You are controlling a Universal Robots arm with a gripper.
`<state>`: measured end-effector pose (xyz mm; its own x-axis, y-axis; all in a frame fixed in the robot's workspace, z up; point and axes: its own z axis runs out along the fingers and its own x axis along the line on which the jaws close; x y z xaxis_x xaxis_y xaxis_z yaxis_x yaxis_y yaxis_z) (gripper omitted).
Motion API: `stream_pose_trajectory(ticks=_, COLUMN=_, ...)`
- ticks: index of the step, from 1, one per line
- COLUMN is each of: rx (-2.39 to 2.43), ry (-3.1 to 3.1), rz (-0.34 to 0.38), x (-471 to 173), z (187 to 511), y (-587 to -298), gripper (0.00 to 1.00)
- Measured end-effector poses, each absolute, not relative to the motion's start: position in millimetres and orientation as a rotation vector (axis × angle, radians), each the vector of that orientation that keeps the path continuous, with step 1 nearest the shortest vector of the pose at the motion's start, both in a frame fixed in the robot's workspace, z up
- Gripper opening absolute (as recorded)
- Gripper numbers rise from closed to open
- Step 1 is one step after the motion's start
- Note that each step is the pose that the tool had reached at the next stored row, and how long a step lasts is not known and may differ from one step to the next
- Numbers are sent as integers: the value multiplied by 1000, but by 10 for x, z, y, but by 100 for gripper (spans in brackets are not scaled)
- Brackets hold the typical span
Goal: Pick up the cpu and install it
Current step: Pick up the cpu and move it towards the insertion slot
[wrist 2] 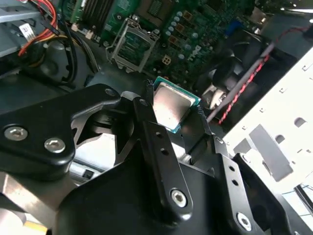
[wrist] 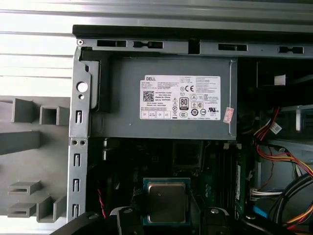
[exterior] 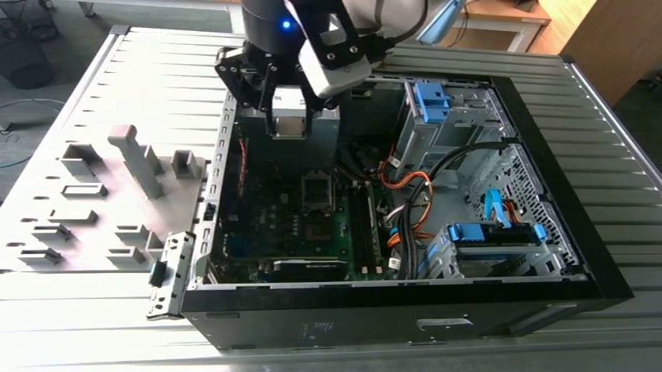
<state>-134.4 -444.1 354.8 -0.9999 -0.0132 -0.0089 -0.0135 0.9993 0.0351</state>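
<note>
The cpu (wrist 2: pixel 171 108) is a small flat square chip with a silver-grey metal top and a green rim. My gripper (wrist 2: pixel 173 105) is shut on it, one black finger on each of two opposite edges. In the first wrist view the cpu (wrist: pixel 166 201) hangs between the fingers (wrist: pixel 124 214) over the dark inside of the case. In the exterior view the gripper (exterior: pixel 288 116) hovers above the rear part of the open computer case (exterior: pixel 579 256). The motherboard's socket (exterior: pixel 318 188) lies below it, a short way toward the case's front, and the socket (wrist 2: pixel 132 44) has its metal frame open.
A big grey power supply box with a white label (wrist: pixel 161 98) sits at the case's rear. Orange and black cables (exterior: pixel 414 194) and blue drive latches (exterior: pixel 497 232) crowd the exterior view's right side. A grey fixture tray with upright blocks (exterior: pixel 104 194) lies at the case's left.
</note>
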Motion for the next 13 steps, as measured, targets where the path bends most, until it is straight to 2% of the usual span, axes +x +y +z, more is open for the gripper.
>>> stream_pose_trajectory(ticks=13, rx=-21, ry=3133, rz=55, x=-1069, z=3547, y=-4441, gripper=47)
